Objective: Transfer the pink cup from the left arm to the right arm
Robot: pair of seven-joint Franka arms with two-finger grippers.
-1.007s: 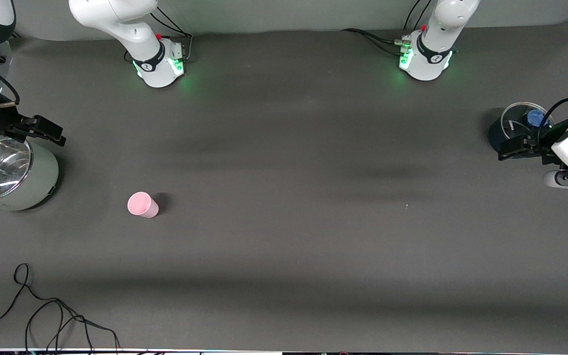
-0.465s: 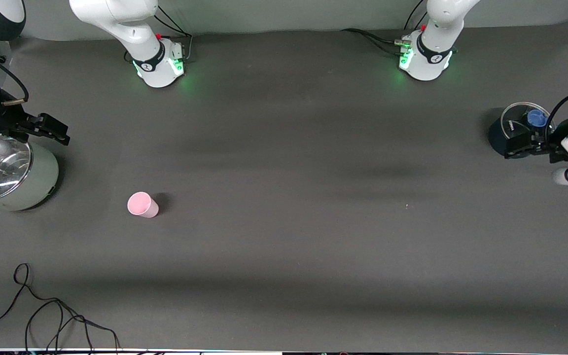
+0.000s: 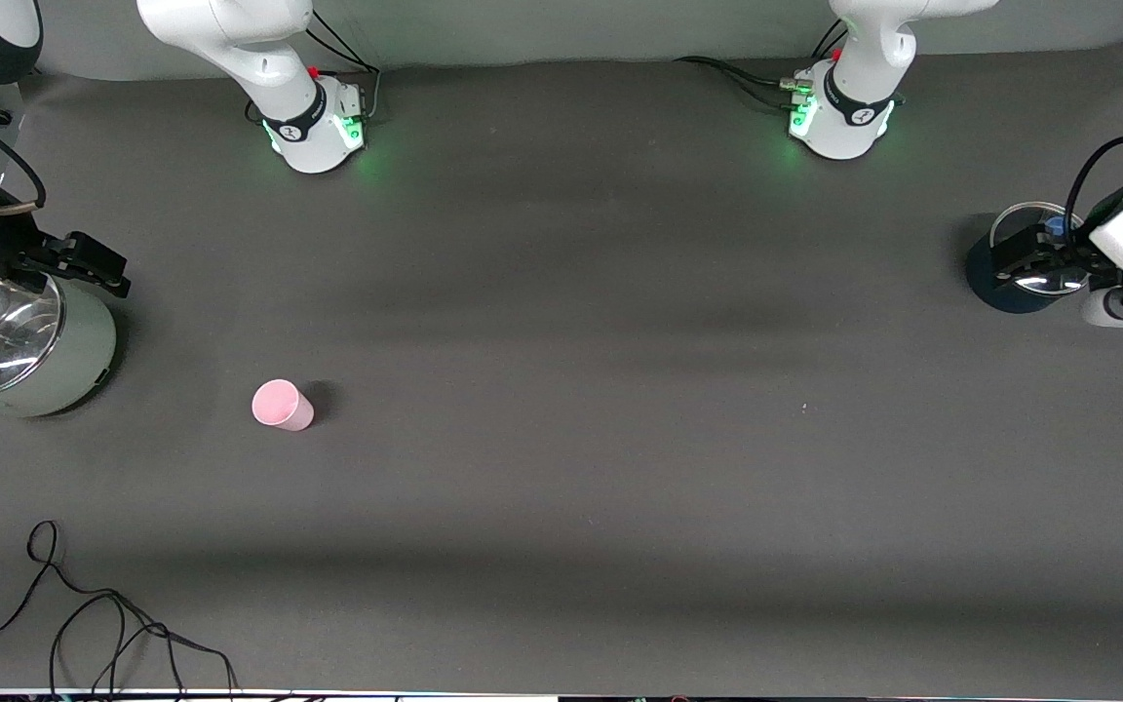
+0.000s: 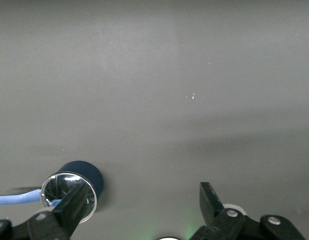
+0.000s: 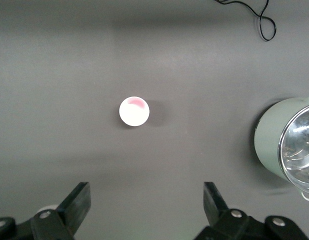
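We see a dark grey tabletop point(image 3: 561, 468) covered with a matte cloth that fills nearly the whole front view. Soft bands of shadow run lengthwise across it, and the light falls evenly from above. Along the top edge runs a pale grey wall point(image 3: 571, 29), where the cloth ends in a slightly wavy border. Two patches of green glow point(image 3: 396, 161) tint the cloth near that edge. A thin black cable point(image 3: 113, 614) lies in loose loops on the cloth near the front camera, at the right arm's end of the tabletop.

Lab (bolted arms point(image 3: 303, 117), cloth-covered table point(image 3: 561, 487)).
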